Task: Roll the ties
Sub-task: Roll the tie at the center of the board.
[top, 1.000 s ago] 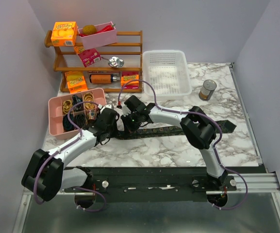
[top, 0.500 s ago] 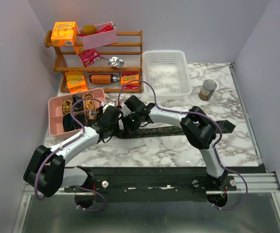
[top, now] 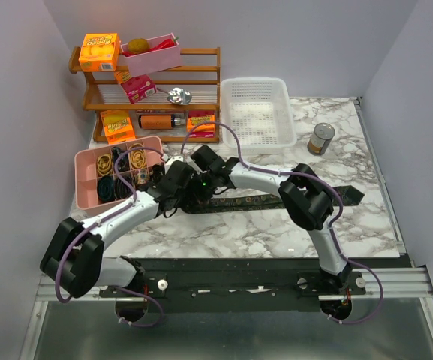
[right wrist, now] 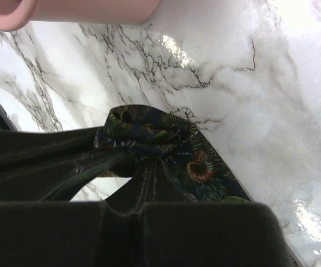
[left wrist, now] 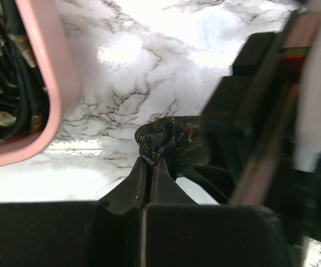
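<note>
**Pose.** Both arms reach in over the marble table [top: 276, 232] and meet just left of its centre. Your right arm [top: 310, 202] makes the longer sweep: up from its base at 5 o'clock, elbow bent at 3, forearm running low toward 9. Your left arm [top: 118, 221] rises from 7 o'clock and slants toward 1. The two wrists sit nose to nose; the top view does not show whether they touch.

**Claws.** Your left gripper [left wrist: 150, 162] is clenched, tips nipping the bunched end of the tie [right wrist: 166, 142]. Your right gripper [right wrist: 151, 173] is clenched on the same bunch from the opposite side.

**Tie location.** The bunched end is on the tabletop near the pink tray [top: 79, 184], at the tray's 4 o'clock. The rest lies flat as a long strip running toward 3 o'clock, passing under your right elbow.

**Materials.**
- Table: glossy white stone look, grey veins, strong glare.
- Tray: smooth pink plastic, rounded rim, several compartments.
- Tie: dark cloth with a green leaf print and an orange-centred bloom, in soft folds.

**Hard to read.**
- From above, the wrists hide the fingertips.
- In the left wrist view the right gripper is a dark blur at 3 o'clock.
- The tray's contents show as dark coils, cut off by the frame edge.
- You cannot tell how many turns the bunch holds.
</note>
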`<state>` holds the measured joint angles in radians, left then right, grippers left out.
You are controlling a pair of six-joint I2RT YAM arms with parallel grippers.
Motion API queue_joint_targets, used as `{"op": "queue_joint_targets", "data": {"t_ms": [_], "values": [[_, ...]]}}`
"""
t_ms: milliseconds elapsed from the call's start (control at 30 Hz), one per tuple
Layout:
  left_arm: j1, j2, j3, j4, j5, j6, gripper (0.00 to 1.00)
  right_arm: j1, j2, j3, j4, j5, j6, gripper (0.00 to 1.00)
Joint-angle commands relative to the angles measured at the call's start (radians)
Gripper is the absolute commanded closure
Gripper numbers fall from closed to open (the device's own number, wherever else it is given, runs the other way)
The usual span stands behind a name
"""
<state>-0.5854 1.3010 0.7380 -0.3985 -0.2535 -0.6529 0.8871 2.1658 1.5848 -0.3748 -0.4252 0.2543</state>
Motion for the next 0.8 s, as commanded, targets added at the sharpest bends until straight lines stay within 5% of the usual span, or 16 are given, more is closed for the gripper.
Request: {"op": "queue_joint_targets", "data": {"t_ms": [0,767], "values": [[-0.027,0.023,0.05,0.01,-0.033,0.003,1.0,0.006,0.046,0.024,0.001,-0.032,0.01,1.0],[-0.088,0.092,0.09,0.052,-0.035,-0.017,1.0,0.004,0.066,0.015,0.024,-0.046,0.023,1.0]]}}
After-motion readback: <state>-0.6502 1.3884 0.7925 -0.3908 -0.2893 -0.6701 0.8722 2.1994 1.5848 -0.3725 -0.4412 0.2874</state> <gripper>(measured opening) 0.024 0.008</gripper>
